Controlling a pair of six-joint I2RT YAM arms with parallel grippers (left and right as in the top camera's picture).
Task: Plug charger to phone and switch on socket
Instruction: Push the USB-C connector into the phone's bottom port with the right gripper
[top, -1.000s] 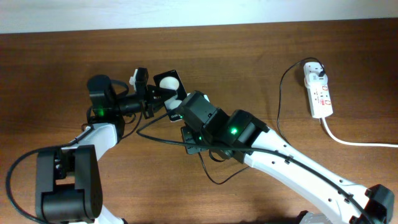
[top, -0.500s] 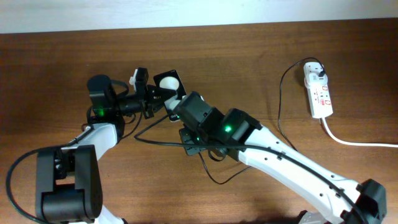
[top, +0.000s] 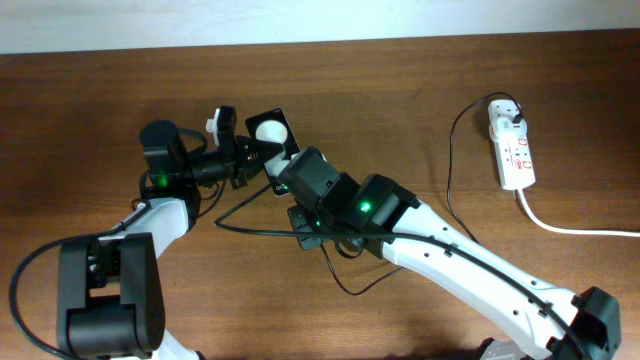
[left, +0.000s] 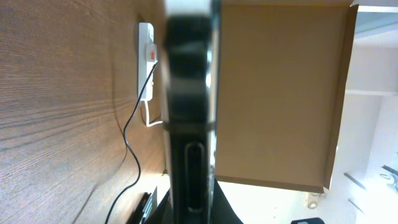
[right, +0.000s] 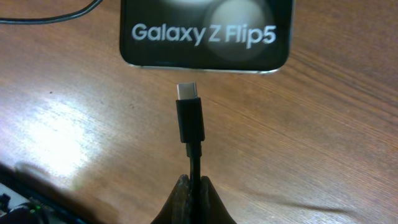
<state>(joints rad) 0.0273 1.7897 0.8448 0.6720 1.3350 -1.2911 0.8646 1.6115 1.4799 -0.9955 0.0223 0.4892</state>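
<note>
My left gripper (top: 240, 158) is shut on the black phone (top: 272, 133) and holds it flat above the table; the left wrist view shows the phone (left: 188, 106) edge-on between the fingers. In the right wrist view the phone (right: 205, 31) reads "Galaxy Z Flip5". My right gripper (right: 191, 186) is shut on the black charger cable, whose metal connector tip (right: 188, 92) points at the phone's bottom edge with a small gap. The cable (top: 450, 150) runs to a white plug in the white socket strip (top: 512, 146) at the far right.
The socket's thick white cord (top: 580, 228) leaves toward the right edge. Loose loops of the black cable (top: 345, 280) lie under my right arm. The socket (left: 147, 46) and cable also show in the left wrist view. A brown cardboard panel (left: 280, 93) stands behind.
My right gripper has edged down with the connector. The left gripper and phone have stayed put.
</note>
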